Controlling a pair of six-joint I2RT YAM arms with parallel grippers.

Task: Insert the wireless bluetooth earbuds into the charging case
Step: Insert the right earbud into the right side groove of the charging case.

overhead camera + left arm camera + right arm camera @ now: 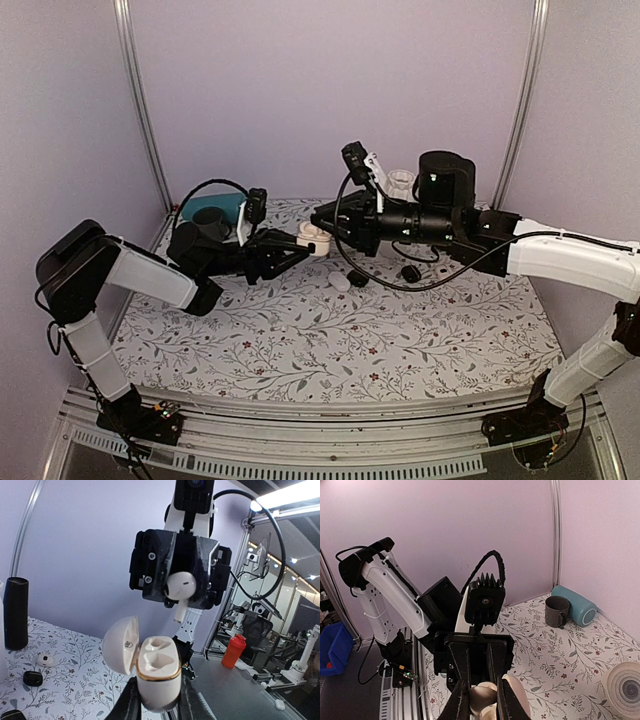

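While poised above the flower-printed tabletop, lilac walls around, clamps open charging case in left gripper, earbud in right gripper.

Only a short stretch of open air lay between the earbud in the right gripper and the wells of the charging case held by the left gripper. The open lid stood to one side, off that path. A black pod and a white oval pod lay on the table, well below.
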